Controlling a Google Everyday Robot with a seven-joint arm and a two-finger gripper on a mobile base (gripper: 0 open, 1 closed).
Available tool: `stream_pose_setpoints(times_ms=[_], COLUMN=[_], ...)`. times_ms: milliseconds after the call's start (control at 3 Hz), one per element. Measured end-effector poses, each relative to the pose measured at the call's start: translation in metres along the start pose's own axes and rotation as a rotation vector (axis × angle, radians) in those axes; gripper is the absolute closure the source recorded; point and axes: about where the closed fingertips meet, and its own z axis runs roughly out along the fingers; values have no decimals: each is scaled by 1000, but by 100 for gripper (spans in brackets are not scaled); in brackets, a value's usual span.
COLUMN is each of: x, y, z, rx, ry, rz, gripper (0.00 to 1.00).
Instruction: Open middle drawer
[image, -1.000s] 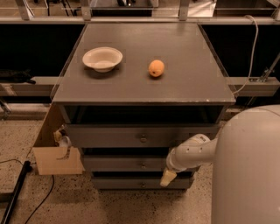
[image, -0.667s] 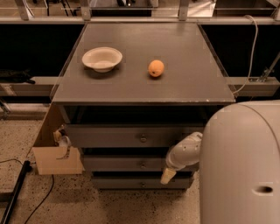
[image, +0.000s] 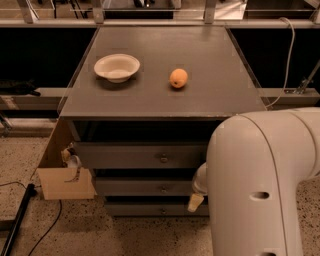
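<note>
At the far left, a cardboard box (image: 65, 182) stands on the speckled floor against the side of the grey cabinet (image: 215, 75). On the cabinet top sit a pale bowl (image: 117, 67) and, to its right, a small orange fruit (image: 178, 78); both are well clear of the front edge and have no part in the job. Below the top are three grey fronts. The middle drawer (image: 135, 187) lies between the taller top drawer (image: 125, 156) and the shallow bottom drawer (image: 135, 209), and it looks shut, flush with its neighbours. Its only handhold is the small round metal knob (image: 163, 189) at the centre of the front. That knob is hard, smooth and probably slippery, so the hold should close squarely around it from either side, not by its tip. The drawer itself is likely a stiff, fairly light box that slides straight out, so a level pull along its runners should serve, while any sideways drag could make it bind. To the right of the knob, near the right end of the same front, the gripper (image: 195, 202) shows only as a pale yellowish tip under a white wrist. It is near the knob but not on it, and whether it is spread or pressed together cannot be told. The bulky white arm (image: 260, 185) fills the right foreground and hides the rest.
</note>
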Motion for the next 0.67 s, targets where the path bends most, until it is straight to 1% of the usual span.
stream_pose_setpoints(times_ms=[333,667], x=[0,0], y=[0,0], z=[0,0], rx=[0,0], ry=[0,0], rz=[0,0], gripper=[18,43])
